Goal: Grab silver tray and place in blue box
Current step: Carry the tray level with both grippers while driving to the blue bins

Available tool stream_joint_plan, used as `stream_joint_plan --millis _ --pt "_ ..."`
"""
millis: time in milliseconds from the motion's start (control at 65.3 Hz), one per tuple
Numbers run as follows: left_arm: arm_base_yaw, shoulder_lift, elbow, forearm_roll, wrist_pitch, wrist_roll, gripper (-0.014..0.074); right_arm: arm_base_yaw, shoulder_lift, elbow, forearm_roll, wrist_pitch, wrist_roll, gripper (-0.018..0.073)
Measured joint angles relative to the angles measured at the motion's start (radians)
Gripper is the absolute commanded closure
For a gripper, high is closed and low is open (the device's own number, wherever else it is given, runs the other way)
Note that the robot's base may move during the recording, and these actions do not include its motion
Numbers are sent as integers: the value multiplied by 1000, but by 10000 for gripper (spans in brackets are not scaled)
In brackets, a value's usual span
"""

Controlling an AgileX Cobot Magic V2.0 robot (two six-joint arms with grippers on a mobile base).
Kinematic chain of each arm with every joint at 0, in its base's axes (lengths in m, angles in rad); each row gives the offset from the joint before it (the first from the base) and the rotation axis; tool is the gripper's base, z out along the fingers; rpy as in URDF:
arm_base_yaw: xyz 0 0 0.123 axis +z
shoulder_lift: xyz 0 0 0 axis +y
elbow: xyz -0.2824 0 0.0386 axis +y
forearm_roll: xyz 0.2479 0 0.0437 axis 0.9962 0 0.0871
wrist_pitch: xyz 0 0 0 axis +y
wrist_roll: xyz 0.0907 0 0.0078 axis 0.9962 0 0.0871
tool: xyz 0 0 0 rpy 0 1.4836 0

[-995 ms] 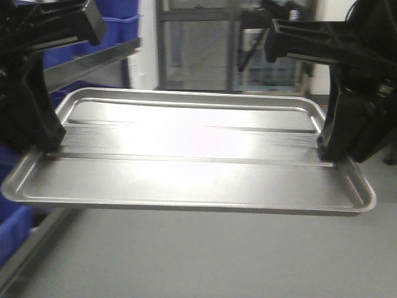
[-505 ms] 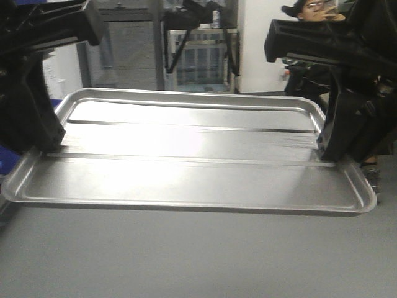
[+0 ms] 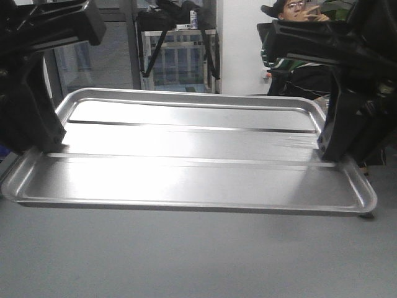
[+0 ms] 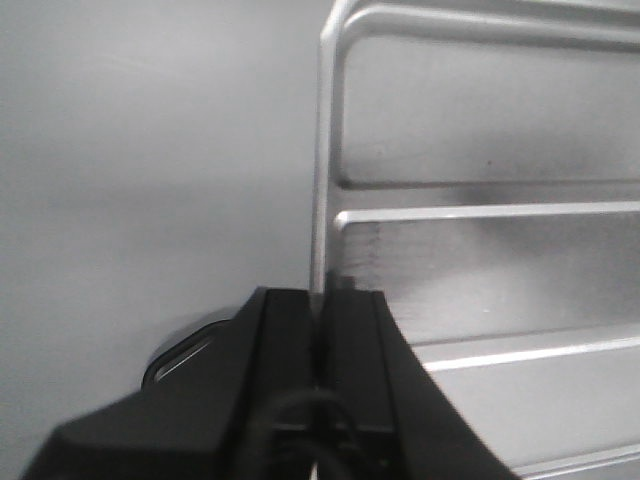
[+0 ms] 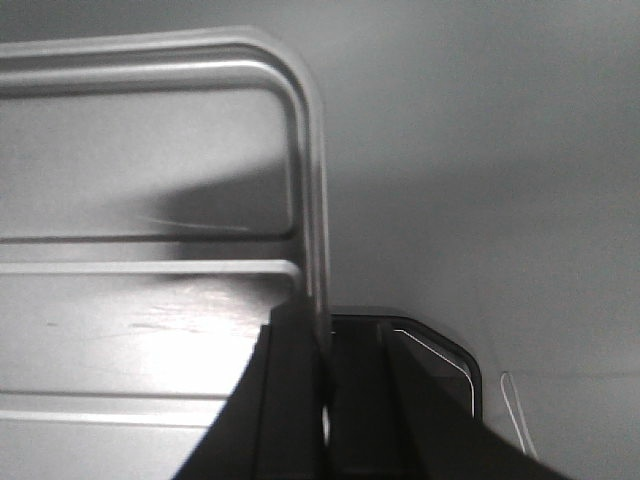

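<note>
Tray (image 3: pixel 186 180), silver, held level above grey surface (image 3: pixel 186 261): left gripper (image 4: pixel 322 296) clamped on left rim, right gripper (image 5: pixel 325 332) clamped on right rim; person (image 3: pixel 296 9) behind.

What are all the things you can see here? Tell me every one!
tray: one, silver, held up level in the middle above the floor, nothing on it
floor: grey, under the tray
rack: one, metal with see-through panels, far back behind the tray
bag: one, black, on top of the rack with its straps hanging down
person: one, dark striped top and glasses, far back on the right, partly hidden by the robot's arm
left gripper: one, black, clamped on the tray's left rim
right gripper: one, black, clamped on the tray's right rim
</note>
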Motion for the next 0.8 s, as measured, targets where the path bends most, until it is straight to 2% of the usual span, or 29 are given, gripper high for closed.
stream_joint_plan --millis 796 --pt "0 0 1 0 0 0 700 0 0 0 0 2 0 500"
